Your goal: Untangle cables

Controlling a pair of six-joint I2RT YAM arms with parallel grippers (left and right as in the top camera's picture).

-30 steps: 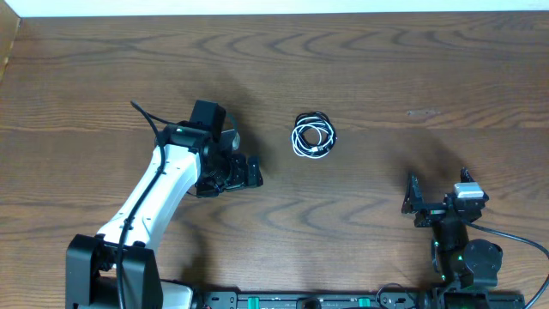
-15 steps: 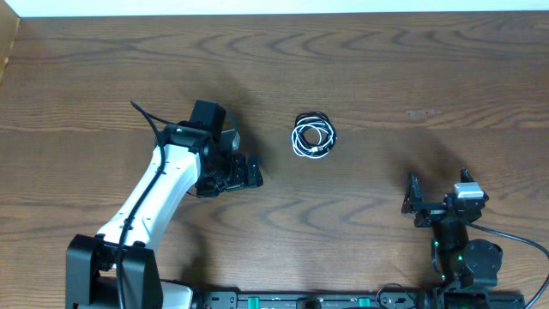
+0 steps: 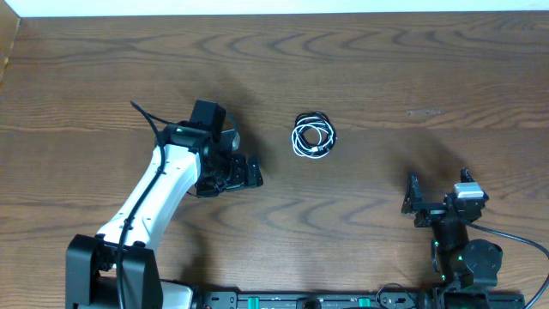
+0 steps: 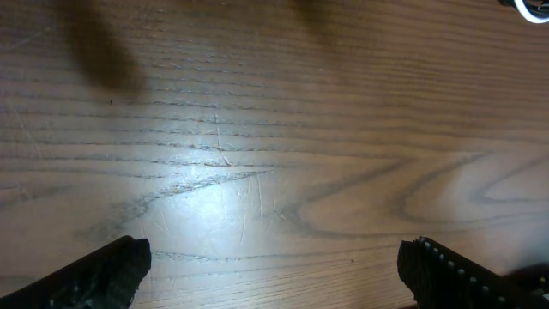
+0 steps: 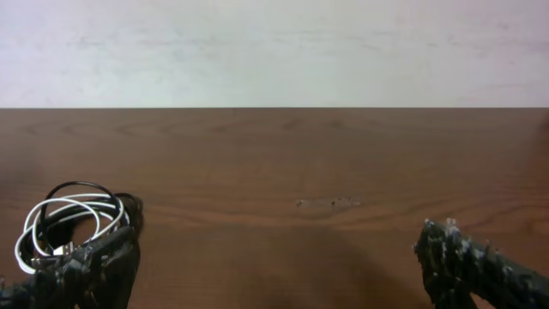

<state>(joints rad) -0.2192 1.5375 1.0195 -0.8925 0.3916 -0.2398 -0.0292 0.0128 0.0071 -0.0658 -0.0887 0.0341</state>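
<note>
Only the overhead view shows two claws together: left claw (image 3: 254, 172) and right claw (image 3: 438, 180), each released and empty. One white-and-black tangle of cables (image 3: 313, 136) lies upper centre.

Robot lab: wooden table (image 3: 412, 69), white wall (image 5: 274, 43)

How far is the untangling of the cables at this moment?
Done: nothing; the cables lie in one tangled coil on the table. In hand: nothing; the left fingers and right fingers are open, apart from the coil. Left: all the untangling.
</note>
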